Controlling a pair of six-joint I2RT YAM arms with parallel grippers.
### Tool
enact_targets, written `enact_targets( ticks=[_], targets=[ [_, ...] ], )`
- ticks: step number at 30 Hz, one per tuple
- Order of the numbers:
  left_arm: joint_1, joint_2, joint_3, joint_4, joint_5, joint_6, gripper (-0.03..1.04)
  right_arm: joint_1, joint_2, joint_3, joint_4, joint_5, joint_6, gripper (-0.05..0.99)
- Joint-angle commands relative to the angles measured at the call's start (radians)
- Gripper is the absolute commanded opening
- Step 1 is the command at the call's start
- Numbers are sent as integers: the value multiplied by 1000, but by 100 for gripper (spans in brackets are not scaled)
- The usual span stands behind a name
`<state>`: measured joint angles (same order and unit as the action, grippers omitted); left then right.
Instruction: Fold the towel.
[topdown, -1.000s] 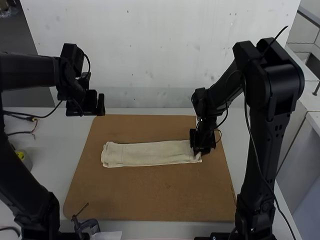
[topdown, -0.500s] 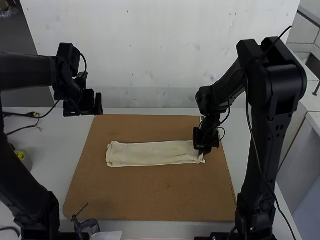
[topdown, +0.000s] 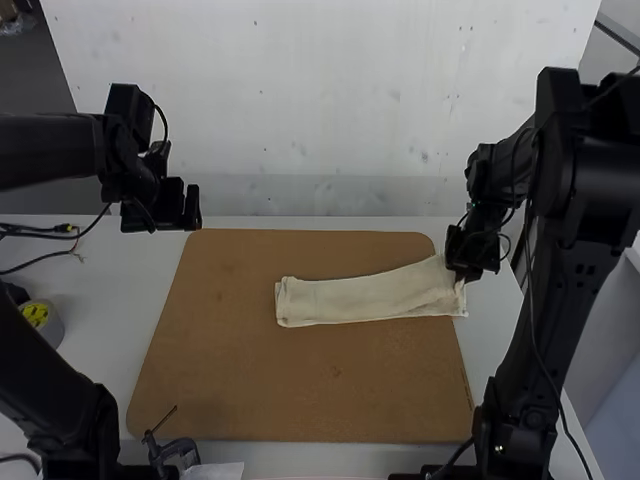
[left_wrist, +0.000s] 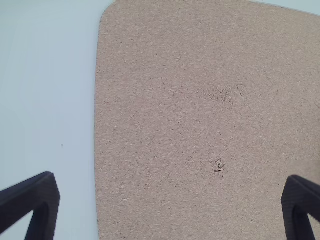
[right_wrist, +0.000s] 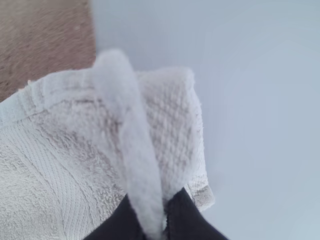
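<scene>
The cream towel (topdown: 365, 298) lies as a long folded strip across the right part of the brown board, its right end over the board's edge. At that end my right gripper (topdown: 462, 275) is shut on the towel. In the right wrist view a pinched ridge of the towel (right_wrist: 55, 165) rises between the closed fingertips of the right gripper (right_wrist: 162, 212). My left gripper (topdown: 196, 212) hangs beyond the board's back left corner, away from the towel. Its fingers stand wide apart in the left wrist view, and the left gripper (left_wrist: 170, 202) has nothing between them.
The brown board (topdown: 250, 390) lies on the white table (topdown: 100, 300). A small container with yellow things (topdown: 38, 316) stands at the left, near cables. A dark clamp (topdown: 175, 452) sits at the board's near left edge.
The right gripper has moved to the right, dragging the towel with it, so the strip now lies farther right and slants slightly. The left gripper has shifted slightly left, still open.
</scene>
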<state>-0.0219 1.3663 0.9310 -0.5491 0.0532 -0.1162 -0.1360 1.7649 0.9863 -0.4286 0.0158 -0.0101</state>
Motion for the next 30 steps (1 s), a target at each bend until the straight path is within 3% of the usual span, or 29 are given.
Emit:
enact_targets(
  ticks=[1,10,20,25,30],
  targets=[
    [14,-39,-1,5,13,13,101,-77,-15,35,-1,13,-99,2],
    [19,-44,-12,2,13,15,101,-116,-22,86,-70,12,-137,2],
    [27,-67,-15,3,14,16,101,306,-93,87,-118,15,61,2],
    [50,-75,-17,0,17,18,101,506,-45,161,-162,24,159,2],
    [88,-99,-29,0,40,29,101,624,33,229,-176,61,206,2]
  ],
)
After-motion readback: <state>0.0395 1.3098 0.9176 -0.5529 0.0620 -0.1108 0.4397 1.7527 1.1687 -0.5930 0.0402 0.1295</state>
